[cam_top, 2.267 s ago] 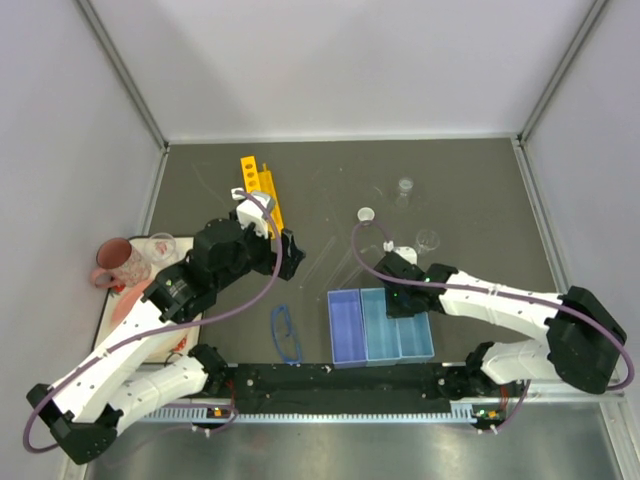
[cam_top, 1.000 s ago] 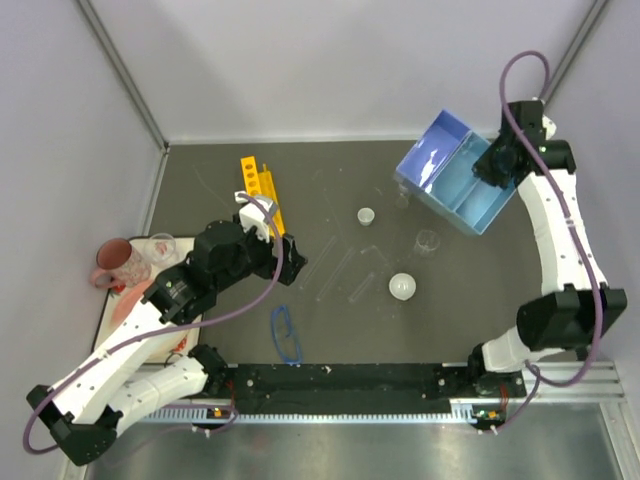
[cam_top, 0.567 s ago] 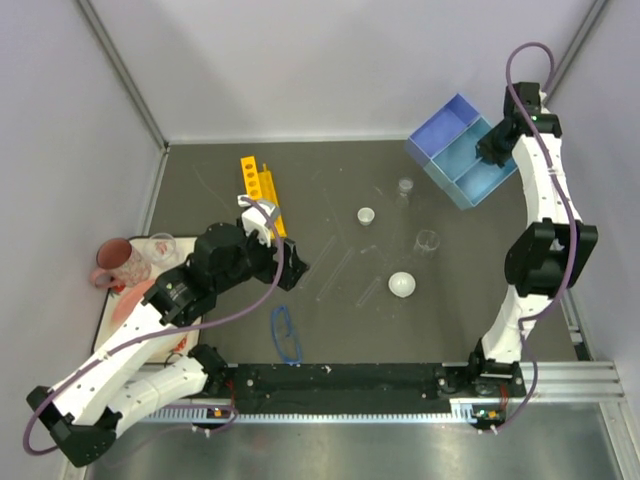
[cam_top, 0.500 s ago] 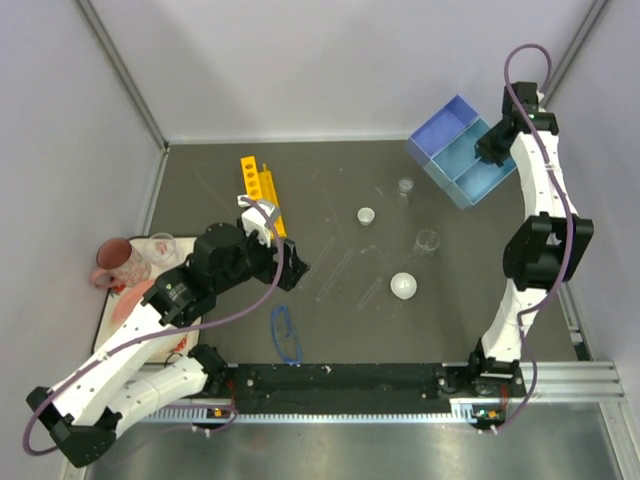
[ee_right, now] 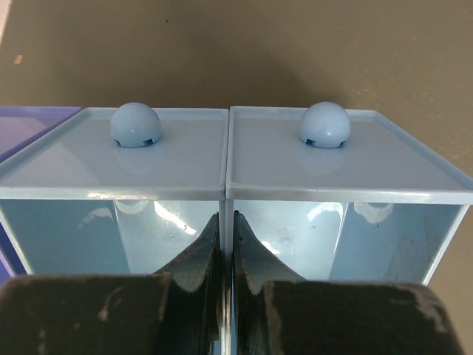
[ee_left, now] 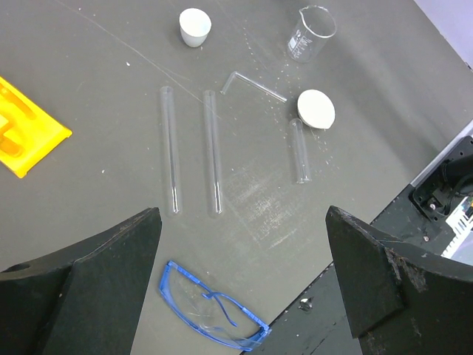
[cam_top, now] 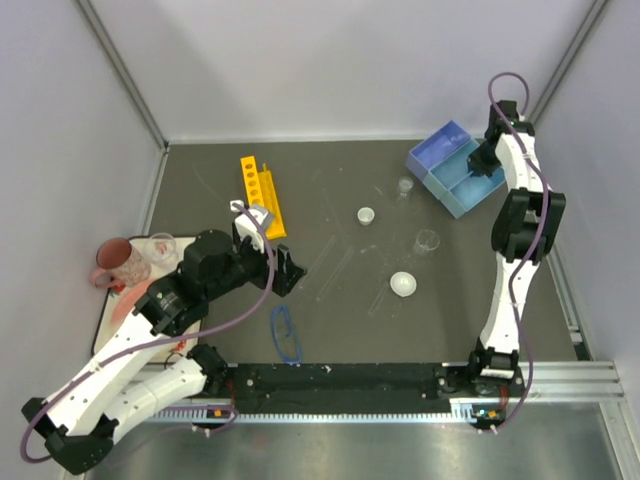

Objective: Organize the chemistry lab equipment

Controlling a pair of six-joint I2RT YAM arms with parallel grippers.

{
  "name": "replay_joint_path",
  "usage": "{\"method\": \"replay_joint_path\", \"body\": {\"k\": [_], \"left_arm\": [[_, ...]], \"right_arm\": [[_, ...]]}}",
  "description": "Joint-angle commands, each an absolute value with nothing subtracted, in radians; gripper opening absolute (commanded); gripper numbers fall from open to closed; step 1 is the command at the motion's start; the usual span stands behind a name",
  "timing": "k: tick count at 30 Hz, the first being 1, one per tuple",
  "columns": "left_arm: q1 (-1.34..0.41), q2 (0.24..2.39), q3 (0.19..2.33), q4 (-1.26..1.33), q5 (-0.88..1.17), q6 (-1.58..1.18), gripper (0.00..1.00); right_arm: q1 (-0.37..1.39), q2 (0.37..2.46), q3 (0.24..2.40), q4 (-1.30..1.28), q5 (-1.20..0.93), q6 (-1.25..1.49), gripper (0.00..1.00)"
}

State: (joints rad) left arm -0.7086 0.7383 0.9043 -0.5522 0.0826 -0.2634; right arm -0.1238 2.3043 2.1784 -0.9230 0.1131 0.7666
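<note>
1. The right gripper is clenched on the thin wall between two compartments of the light-blue tray; the tray sits by the far right corner of the table; whether it rests on the surface or hangs above it, I cannot tell.
2. The tray looks stiff, light and smooth; pinched by one wall it may swing, so a slow carry seems wise.
3. The left gripper is released, jaws wide, above the thin tubes and just beyond the goggles.
4. The tubes lie mid-table; they look fragile, slick and apt to roll; a gentle pinch across the middle suits them best.
5. The beaker stands beyond the tubes, near two white dishes; the yellow rack lies to the left.
6. The beaker bears faint white marks, too small to read; no brand shows.
</note>
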Motion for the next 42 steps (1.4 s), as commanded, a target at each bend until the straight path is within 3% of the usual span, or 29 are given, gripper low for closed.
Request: {"method": "replay_joint_path", "body": {"k": [1, 10, 14, 15, 17, 20, 33, 42], "left_arm": [[-0.707, 0.716, 0.888, -0.551, 0.091, -0.264, 0.99], [-0.707, 0.709, 0.908, -0.574, 0.080, -0.249, 0.99], [-0.707, 0.718, 0.910, -0.580, 0.072, -0.244, 0.99], [-0.706, 0.718, 0.910, -0.581, 0.072, -0.244, 0.99], [-0.707, 0.719, 0.911, -0.581, 0.072, -0.244, 0.99], [-0.707, 0.724, 0.916, -0.581, 0.071, -0.242, 0.99], [-0.707, 0.816, 1.026, -0.610, -0.072, -0.264, 0.98], [-0.690, 1.049, 1.216, -0.709, -0.405, -0.442, 0.98]], "right_arm": [[-0.135, 2.338, 2.287, -0.873, 0.127, 0.753, 0.00], [-0.153, 2.434, 2.319, -0.873, 0.147, 0.729, 0.03], [-0.161, 2.460, 2.345, -0.873, 0.153, 0.716, 0.30], [-0.163, 2.465, 2.350, -0.871, 0.153, 0.715, 0.41], [-0.169, 2.476, 2.368, -0.871, 0.143, 0.709, 0.51], [-0.173, 2.480, 2.394, -0.867, 0.120, 0.700, 0.58], [-0.158, 2.168, 2.365, -0.842, 0.048, 0.598, 0.63], [0.006, 1.773, 2.119, -0.841, 0.092, 0.436, 0.64]]}}
